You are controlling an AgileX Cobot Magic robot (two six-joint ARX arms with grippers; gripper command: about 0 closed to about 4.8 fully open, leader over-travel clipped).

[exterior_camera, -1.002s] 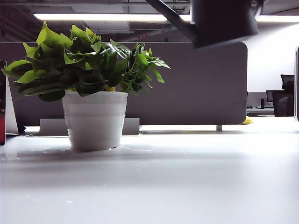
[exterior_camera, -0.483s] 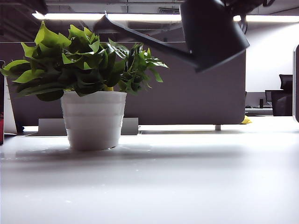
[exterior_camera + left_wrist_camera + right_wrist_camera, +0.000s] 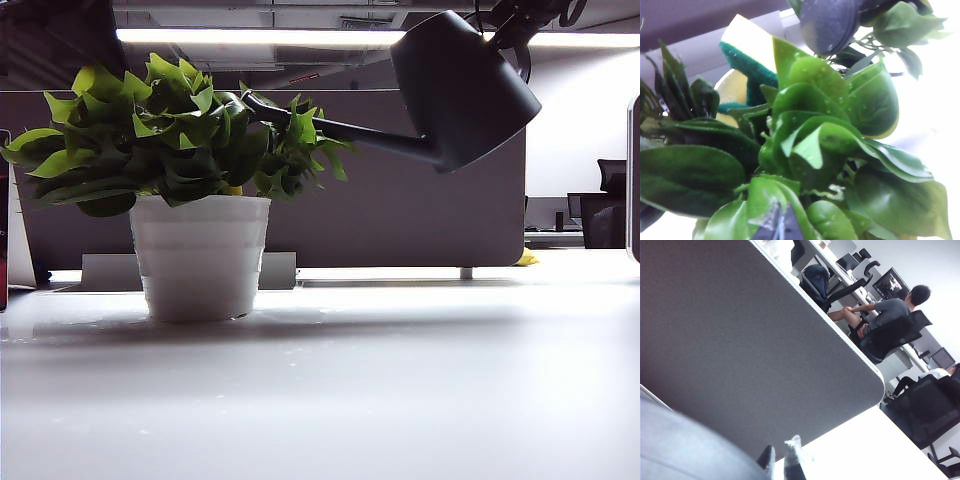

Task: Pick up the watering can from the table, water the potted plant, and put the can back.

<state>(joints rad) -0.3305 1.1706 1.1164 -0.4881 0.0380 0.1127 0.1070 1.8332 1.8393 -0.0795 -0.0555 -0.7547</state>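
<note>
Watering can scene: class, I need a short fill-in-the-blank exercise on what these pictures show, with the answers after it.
1. The watering can is tilted so its spout points toward the ____.
2. The potted plant stands in a ____ ribbed pot.
3. The pot rests on the ____.
4. The right gripper has its jaws ____.

Answers: plant; white; table; shut

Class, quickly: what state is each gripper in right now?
Left gripper: among the potted plant leaves; shut.
Right gripper: shut, carrying the tilted watering can.
</note>
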